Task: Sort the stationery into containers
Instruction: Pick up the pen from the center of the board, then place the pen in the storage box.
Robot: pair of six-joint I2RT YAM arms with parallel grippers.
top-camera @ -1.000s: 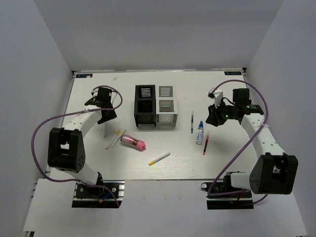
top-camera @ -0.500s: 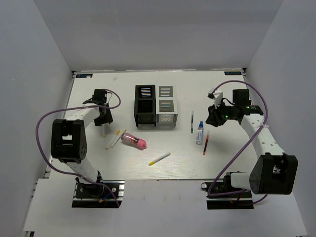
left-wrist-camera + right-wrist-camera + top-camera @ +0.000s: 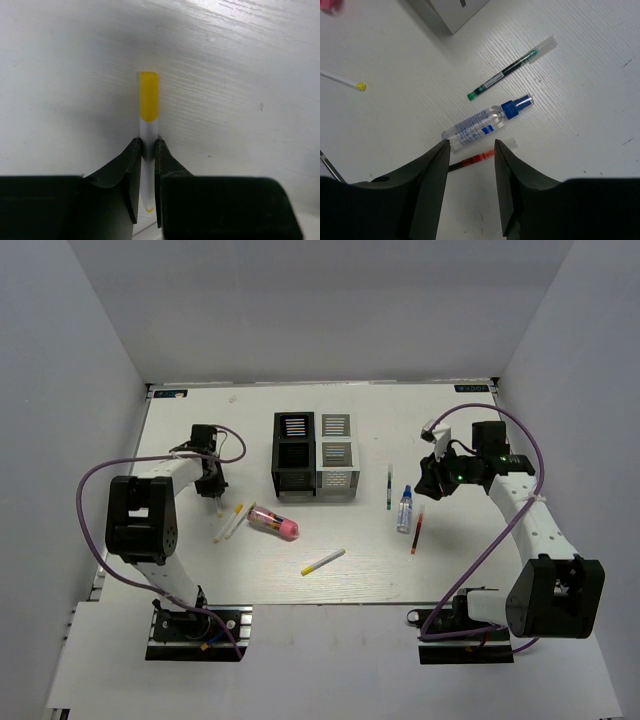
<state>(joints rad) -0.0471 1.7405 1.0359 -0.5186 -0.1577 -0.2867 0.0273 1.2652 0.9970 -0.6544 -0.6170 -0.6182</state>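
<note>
My left gripper (image 3: 213, 486) is down at the table, left of the black mesh organizer (image 3: 294, 455). In the left wrist view it (image 3: 148, 146) is shut on a thin white pen with a yellow end (image 3: 148, 100). My right gripper (image 3: 432, 480) is open; in the right wrist view it (image 3: 470, 146) hovers above the red pen (image 3: 479, 159) and the clear blue-capped bottle (image 3: 480, 124). The green pen (image 3: 512, 67) lies beyond them. The silver-white organizer (image 3: 337, 455) adjoins the black one.
A pink-and-clear cylinder (image 3: 272, 524) lies in front of the black organizer, with two thin pens (image 3: 230, 523) just left of it. Another yellow pen (image 3: 323, 561) lies nearer the front edge. White walls close the table on three sides.
My left gripper has swung from a raised, tilted pose down toward the table and a little nearer. The right arm has not moved.
</note>
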